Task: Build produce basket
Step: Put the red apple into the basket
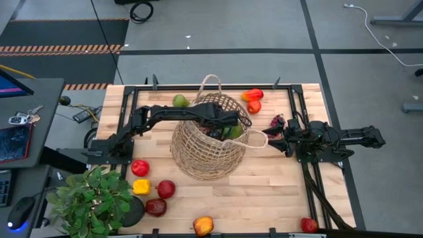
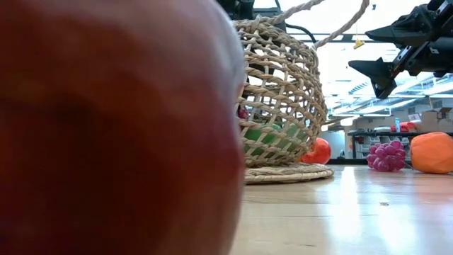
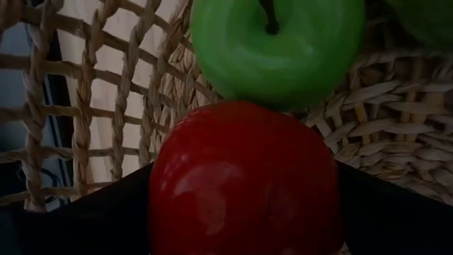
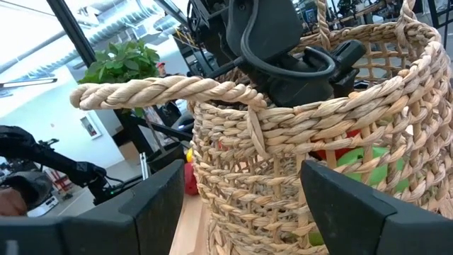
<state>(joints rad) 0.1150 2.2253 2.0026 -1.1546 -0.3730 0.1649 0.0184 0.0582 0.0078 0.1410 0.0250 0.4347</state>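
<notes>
The wicker basket [image 1: 208, 149] stands mid-table, one loop handle [image 1: 210, 80] toward the far edge and one [image 1: 258, 139] toward the right. My left gripper [image 1: 228, 125] reaches down into its mouth and is shut on a red fruit [image 3: 244, 177]. Beyond that fruit, a green apple [image 3: 276, 49] lies against the basket's inner wall. My right gripper [image 1: 272, 139] waits open, level, beside the right handle [image 4: 163, 88], with nothing between its fingers. More produce lies loose on the table around the basket. My left gripper pinches the red fruit by two opposite sides [image 3: 164, 195] between its two fingers [image 3: 99, 212]. The fingers come from above, slanting steeply down inside the basket. The fruit sits just short of the green apple; whether it rests on anything cannot be told.
Far side: a green fruit [image 1: 180, 100], two red-orange ones [image 1: 252, 99], purple grapes [image 1: 277, 121]. Near left: red and yellow fruits [image 1: 141, 178], a dark red one [image 1: 156, 207], a potted plant [image 1: 92, 198]. An orange fruit [image 1: 203, 225] and a red one [image 1: 308, 225] lie at the near edge.
</notes>
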